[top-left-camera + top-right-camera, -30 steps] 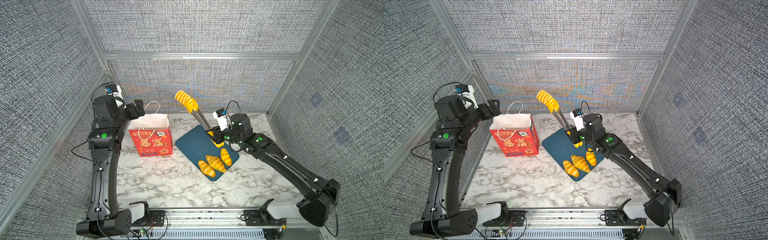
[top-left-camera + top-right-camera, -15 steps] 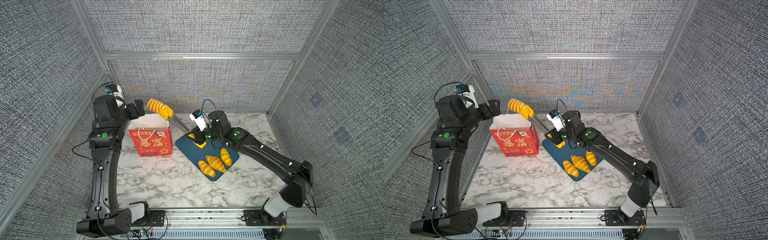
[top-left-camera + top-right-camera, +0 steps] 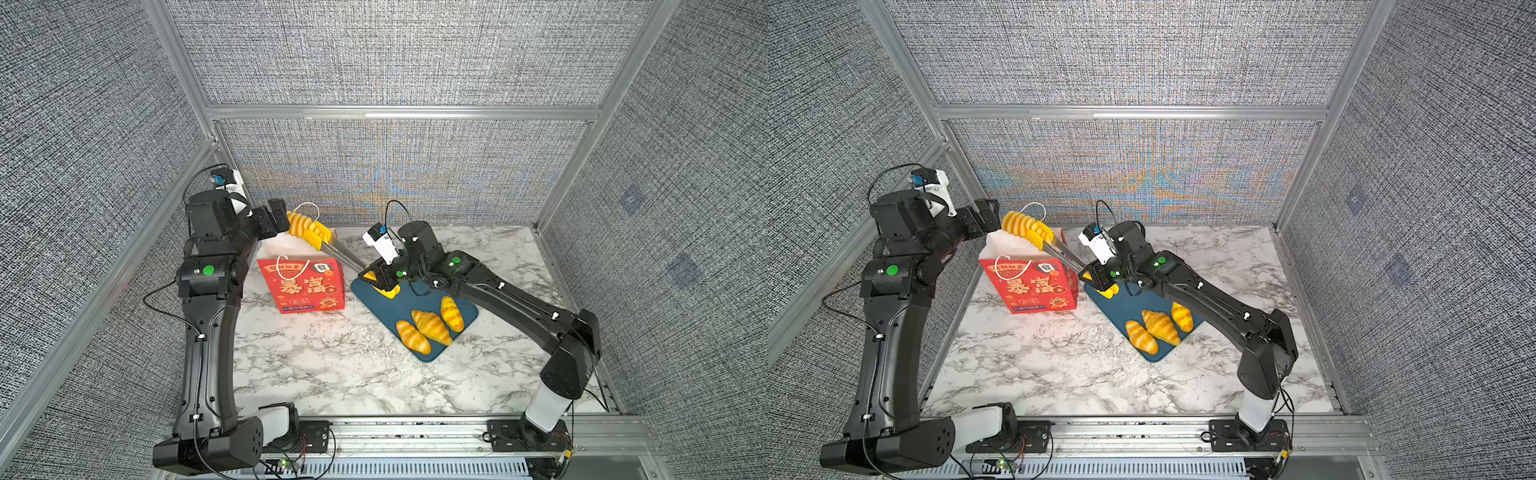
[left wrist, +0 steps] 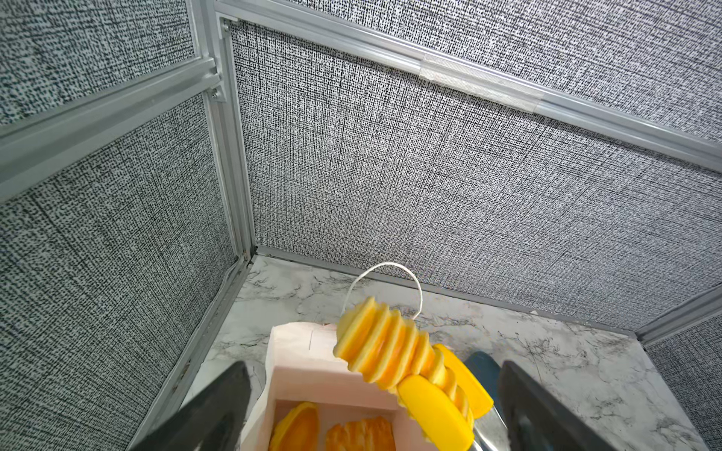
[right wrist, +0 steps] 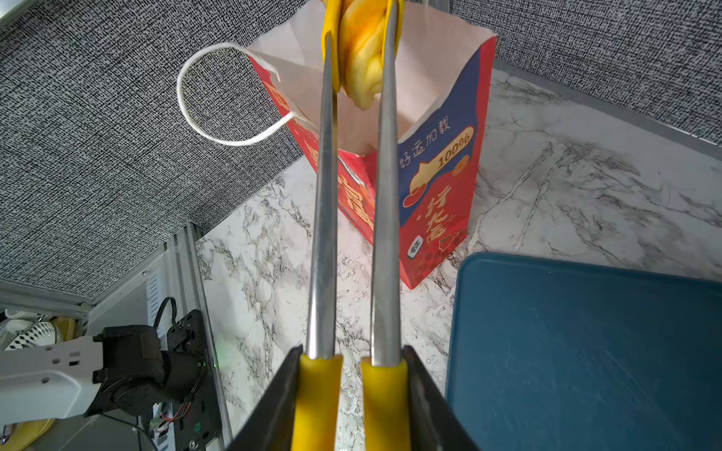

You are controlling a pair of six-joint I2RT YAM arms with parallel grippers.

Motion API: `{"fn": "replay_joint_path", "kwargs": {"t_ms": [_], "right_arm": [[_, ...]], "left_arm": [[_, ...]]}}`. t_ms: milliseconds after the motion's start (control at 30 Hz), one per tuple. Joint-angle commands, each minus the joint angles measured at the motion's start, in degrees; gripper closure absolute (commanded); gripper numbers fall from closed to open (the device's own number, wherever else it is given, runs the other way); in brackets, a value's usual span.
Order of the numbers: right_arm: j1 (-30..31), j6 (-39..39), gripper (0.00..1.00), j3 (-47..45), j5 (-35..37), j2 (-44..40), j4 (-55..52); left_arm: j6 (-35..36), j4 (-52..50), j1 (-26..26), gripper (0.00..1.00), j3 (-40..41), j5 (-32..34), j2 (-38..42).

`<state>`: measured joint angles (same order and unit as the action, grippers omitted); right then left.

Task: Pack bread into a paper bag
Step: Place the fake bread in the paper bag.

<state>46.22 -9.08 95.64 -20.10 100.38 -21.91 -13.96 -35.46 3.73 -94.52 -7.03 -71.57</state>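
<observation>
My right gripper point(image 3: 380, 280) point(image 5: 351, 359) is shut on the yellow handles of metal tongs point(image 3: 345, 253) point(image 5: 324, 234). The tongs' yellow tips pinch a ridged long loaf point(image 3: 300, 224) point(image 3: 1017, 222) point(image 4: 383, 343) point(image 5: 361, 58) just above the open mouth of the red paper bag point(image 3: 307, 286) point(image 3: 1034, 286) point(image 5: 437, 175). Two pastries point(image 4: 297, 427) lie on the bag's white bottom. Three more pastries point(image 3: 430, 328) point(image 3: 1154, 328) rest on the dark blue tray point(image 3: 386, 303) point(image 5: 586, 351). My left gripper point(image 3: 276, 216) point(image 4: 373, 367) hangs open beside the bag's rim, holding nothing.
Grey fabric walls with aluminium posts close in the back and both sides, close behind the bag. The bag's rear cord handle point(image 4: 385, 273) stands up behind the loaf. A white slotted strip point(image 5: 39, 375) lies beyond the table's edge.
My right arm has swung the tongs and loaf leftward from above the tray to over the bag's mouth, and lower. The left arm has stayed still.
</observation>
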Motion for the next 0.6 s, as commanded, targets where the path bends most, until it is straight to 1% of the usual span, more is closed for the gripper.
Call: {"fn": "replay_joint_path", "kwargs": {"t_ms": [0,133,333,433,567], "right_arm": [[0.1,0.5,0.48,0.8,-0.7,-0.2,2.7],[0.1,0.6,0.43,1.0,-0.7,0.3,2.6],[0.1,0.3,0.41,1.1,-0.7,0.5,2.6],[0.0,0.4,0.41,1.2,1.9,-0.7,2.1],[-0.9,1.0,0.41,-0.9,6.2,-5.9,-1.0]], "left_arm": [[0.6,0.2,0.0,0.0,-0.5,0.3,0.0],[0.6,0.0,0.0,0.0,-0.6,0.5,0.0],[0.7,0.1,0.0,0.0,-0.6,0.4,-0.1],[0.7,0.0,0.0,0.0,-0.6,0.4,0.0],[0.6,0.2,0.0,0.0,-0.4,0.4,0.1]]}}
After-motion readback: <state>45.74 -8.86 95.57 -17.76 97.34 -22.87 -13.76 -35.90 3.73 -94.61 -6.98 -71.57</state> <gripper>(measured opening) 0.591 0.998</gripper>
